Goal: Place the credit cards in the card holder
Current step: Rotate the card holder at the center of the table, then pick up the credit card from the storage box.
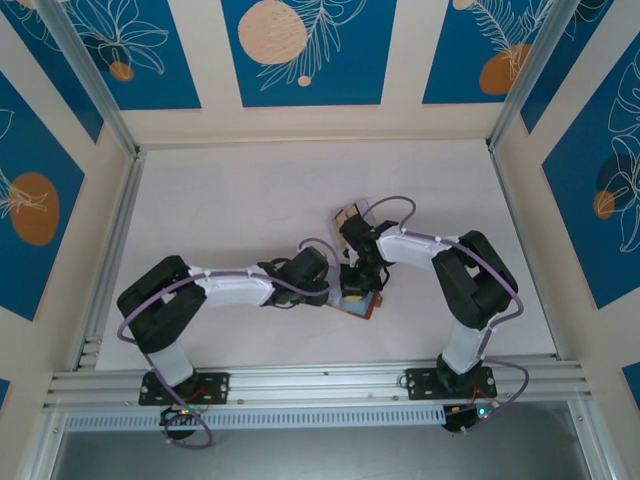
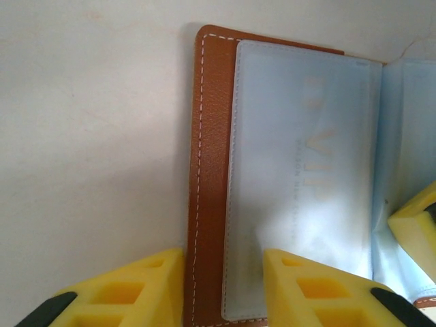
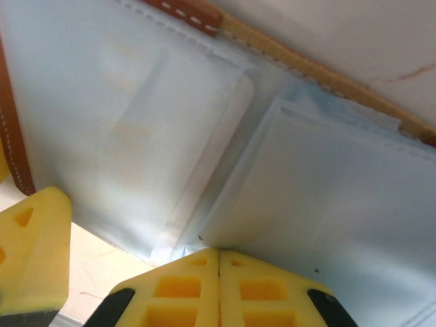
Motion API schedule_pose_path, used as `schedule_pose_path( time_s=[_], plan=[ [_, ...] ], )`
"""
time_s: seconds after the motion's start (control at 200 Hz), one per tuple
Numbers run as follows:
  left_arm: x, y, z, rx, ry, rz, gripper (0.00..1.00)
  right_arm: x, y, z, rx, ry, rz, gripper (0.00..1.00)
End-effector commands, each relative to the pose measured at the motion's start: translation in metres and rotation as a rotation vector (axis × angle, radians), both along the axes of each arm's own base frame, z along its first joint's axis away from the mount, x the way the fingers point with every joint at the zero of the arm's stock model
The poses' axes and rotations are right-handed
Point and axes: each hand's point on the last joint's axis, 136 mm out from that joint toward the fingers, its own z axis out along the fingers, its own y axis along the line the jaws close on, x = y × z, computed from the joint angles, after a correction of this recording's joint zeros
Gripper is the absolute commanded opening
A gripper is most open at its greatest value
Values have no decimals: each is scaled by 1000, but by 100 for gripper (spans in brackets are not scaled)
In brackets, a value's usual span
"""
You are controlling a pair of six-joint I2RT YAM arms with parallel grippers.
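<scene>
The small reddish-brown leather-look folding card holder point(image 2: 210, 170) lies opened flat on the pale white table point(image 1: 220, 200), between the two arms, its translucent grey-blue plastic sleeves facing up. The left gripper point(image 2: 225, 289) hangs over the holder's outer stitched border with its yellow jaws apart and gripping nothing: one fingertip is over bare table just outside the leather edge, the other over the nearest sleeve. The right gripper point(image 3: 218, 289) is clenched, pads pressed together, tip set down by the central fold where the sleeves meet. Whether it pins a sleeve or merely rests there cannot be told. A small tan shape, probably the thin beige credit cards point(image 1: 347, 214), sits in a clear plastic box just beyond the right wrist, on the far side from the bases and apart from the holder. Whether a card already sits in a sleeve cannot be told. The relation that matters is this: the cards lie farther out than the holder and closer to the right arm, while the sleeves' long edges run along the stitched border that the left jaws straddle. The right arm therefore looks better placed to fetch a card, and the left to steady the holder's edge.
</scene>
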Motion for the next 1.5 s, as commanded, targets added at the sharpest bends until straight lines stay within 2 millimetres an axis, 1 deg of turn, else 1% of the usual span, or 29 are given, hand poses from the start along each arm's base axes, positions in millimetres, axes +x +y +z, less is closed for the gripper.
schedule_pose_path(
  time_s=[0.0,0.13,0.165,0.21,0.265,0.31,0.405,0.465,0.525,0.615,0.665,0.77,0.87,0.97,1.055,1.245,1.406,1.496],
  plan=[
    [-30,32,-30,105,118,41,33,38,5,-8,-13,-169,53,10],
    [-30,36,-31,121,112,70,32,44,4,9,10,-215,54,15],
    [-30,36,-32,124,112,77,32,46,4,18,25,-235,50,18],
    [-30,37,-33,130,112,83,32,48,3,30,42,-258,46,25],
    [-29,37,-35,136,114,90,31,51,0,46,50,-287,42,30],
    [-28,37,-34,136,110,94,31,55,-4,58,45,-313,34,33],
    [-27,36,-33,138,106,96,31,66,-14,78,32,-351,13,35],
    [-26,35,-33,135,104,96,31,78,-21,88,3,-389,-2,34],
    [-26,34,-33,130,103,96,31,94,-30,92,-44,-426,-16,34],
    [-26,33,-33,130,104,95,31,121,-43,101,-119,-466,-57,31],
    [-26,32,-34,131,105,97,31,137,-47,107,-156,-498,-73,30],
    [-27,31,-36,130,105,98,31,167,-50,108,-207,-531,-89,29],
    [-28,29,-36,129,107,99,31,190,-50,101,-262,-538,-71,27],
    [-29,28,-36,129,103,100,31,206,-46,96,-280,-535,-53,26],
    [-29,29,-36,129,102,100,31,216,-45,92,-281,-524,-53,25],
    [-29,28,-37,127,106,100,31,224,-45,90,-248,-502,-68,25],
    [-30,27,-37,123,108,96,31,222,-47,81,-210,-450,-77,25],
    [-29,27,-37,123,106,96,31,219,-44,78,-169,-431,-78,25]
  ],
)
